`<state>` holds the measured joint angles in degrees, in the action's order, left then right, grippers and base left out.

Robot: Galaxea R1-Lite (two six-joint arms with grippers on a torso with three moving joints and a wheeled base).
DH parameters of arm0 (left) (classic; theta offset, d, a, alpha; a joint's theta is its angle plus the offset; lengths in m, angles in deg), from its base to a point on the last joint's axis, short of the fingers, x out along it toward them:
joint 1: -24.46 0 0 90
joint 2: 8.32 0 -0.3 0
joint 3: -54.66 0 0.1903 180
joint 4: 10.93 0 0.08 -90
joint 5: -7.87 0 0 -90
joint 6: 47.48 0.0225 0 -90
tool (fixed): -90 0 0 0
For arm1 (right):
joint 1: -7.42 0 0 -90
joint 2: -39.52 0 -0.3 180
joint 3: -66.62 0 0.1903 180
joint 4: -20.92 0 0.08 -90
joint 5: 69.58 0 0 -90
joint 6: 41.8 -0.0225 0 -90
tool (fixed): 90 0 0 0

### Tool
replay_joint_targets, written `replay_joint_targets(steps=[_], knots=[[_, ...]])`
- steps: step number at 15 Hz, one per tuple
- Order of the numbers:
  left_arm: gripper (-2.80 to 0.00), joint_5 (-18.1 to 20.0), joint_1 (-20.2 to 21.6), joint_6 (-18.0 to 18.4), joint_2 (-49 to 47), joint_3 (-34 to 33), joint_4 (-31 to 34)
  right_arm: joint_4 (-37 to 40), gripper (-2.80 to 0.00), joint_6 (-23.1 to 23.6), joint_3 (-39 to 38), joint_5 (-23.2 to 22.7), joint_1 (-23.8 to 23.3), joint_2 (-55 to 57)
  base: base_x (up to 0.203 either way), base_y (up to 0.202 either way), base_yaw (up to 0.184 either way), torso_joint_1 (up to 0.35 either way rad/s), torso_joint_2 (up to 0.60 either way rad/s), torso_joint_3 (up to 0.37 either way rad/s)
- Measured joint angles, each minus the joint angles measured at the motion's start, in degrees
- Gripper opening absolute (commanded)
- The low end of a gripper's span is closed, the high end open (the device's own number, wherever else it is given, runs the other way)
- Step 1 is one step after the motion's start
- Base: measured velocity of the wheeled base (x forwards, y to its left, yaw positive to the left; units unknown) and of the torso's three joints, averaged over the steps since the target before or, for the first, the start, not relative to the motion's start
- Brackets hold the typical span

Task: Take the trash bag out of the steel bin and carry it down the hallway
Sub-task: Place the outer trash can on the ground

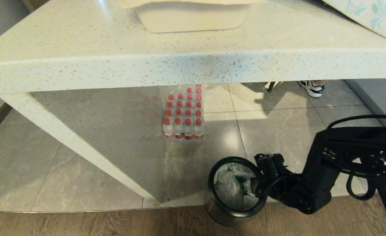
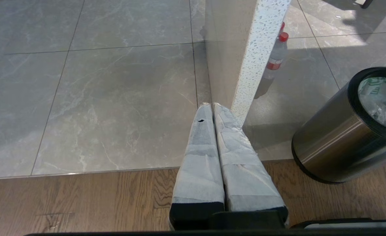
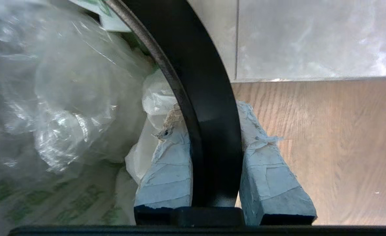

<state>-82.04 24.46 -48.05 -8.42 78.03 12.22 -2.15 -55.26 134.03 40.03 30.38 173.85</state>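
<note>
Green-printed white trash bag [image 1: 234,186], black-rimmed steel bin [image 1: 217,214].

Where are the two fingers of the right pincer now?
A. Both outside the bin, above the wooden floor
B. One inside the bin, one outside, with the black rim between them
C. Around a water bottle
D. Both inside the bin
B: in the right wrist view, the right pincer straddles the black rim of the bin, one finger against the bag, one over the floor.
</note>
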Motion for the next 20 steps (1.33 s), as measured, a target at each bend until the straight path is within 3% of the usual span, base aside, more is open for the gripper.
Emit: replay_joint_targets(steps=[20], knots=[[-2.80, 0.0, 0.0, 0.0, 0.0, 0.0, 0.0, 2.0, -2.80, 1.6, -13.3, 2.1, 2.7, -19.6, 0.000, 0.000, 0.000, 0.000, 0.00, 0.000]])
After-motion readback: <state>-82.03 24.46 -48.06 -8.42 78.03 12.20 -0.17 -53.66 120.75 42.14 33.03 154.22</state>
